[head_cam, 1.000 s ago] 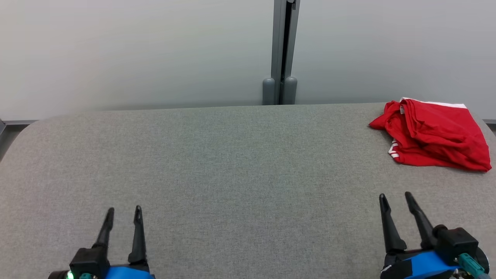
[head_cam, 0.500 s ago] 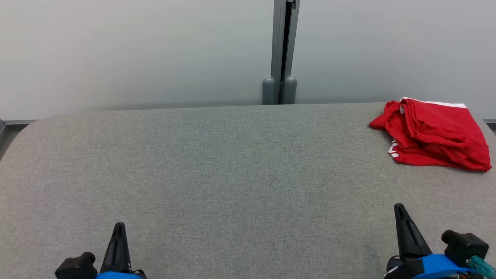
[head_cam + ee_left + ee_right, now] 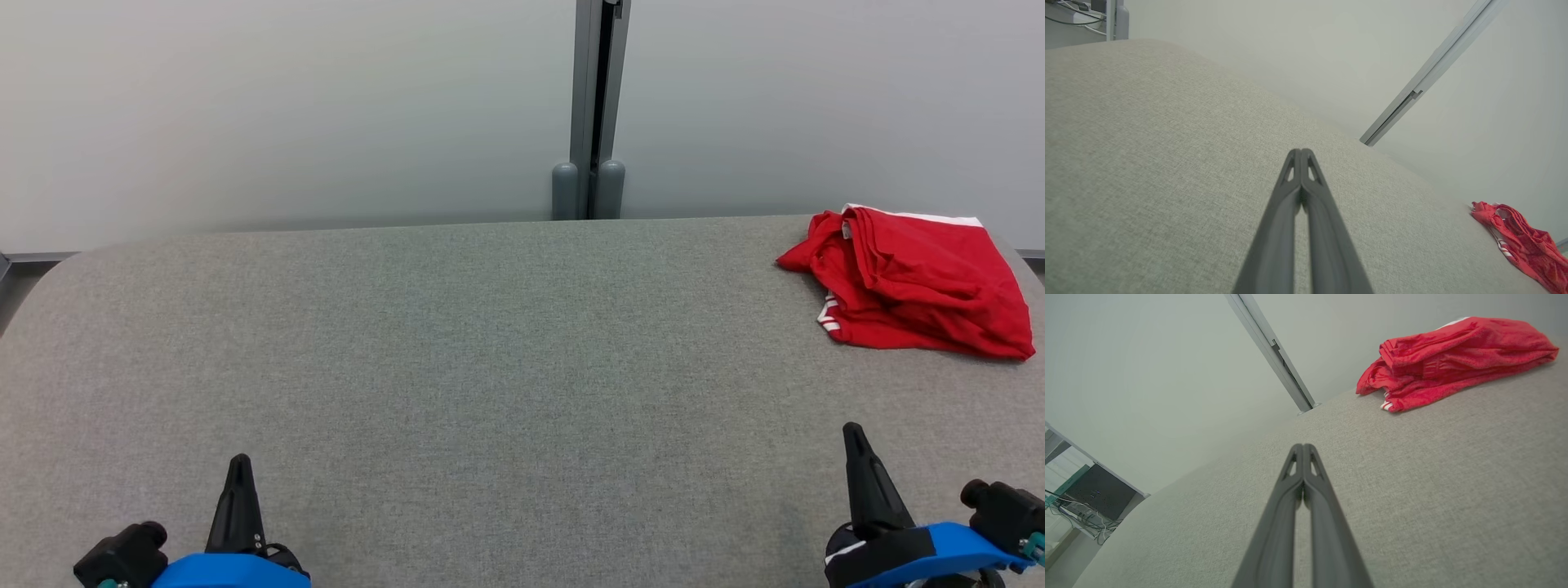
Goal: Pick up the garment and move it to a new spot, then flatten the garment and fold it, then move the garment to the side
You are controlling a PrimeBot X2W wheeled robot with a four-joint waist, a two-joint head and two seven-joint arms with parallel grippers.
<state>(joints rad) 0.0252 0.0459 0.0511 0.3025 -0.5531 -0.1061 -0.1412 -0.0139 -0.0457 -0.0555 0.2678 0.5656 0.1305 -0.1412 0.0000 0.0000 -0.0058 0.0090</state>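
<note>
**Both claws closed, red garment at the far right**

The red garment (image 3: 914, 282) lies folded in a compact bundle on the grey fabric surface (image 3: 506, 351), at its far right corner. White trim shows along the garment's far edge and at its near left hem. Its folds are bunched and layered rather than spread flat.

The left claw (image 3: 238, 461) is at the near left of the surface, its two dark fingers pressed together into a single point, gripping nothing. The right claw (image 3: 851, 429) is at the near right, also closed tip to tip and holding nothing. Both point towards the far side. The garment is well apart from the left claw and nearer to the right claw, lying beyond it and a little to its right, with bare surface between them.

Behind the surface stands a pale wall, split by a grey upright post (image 3: 594, 106) near the middle.
</note>
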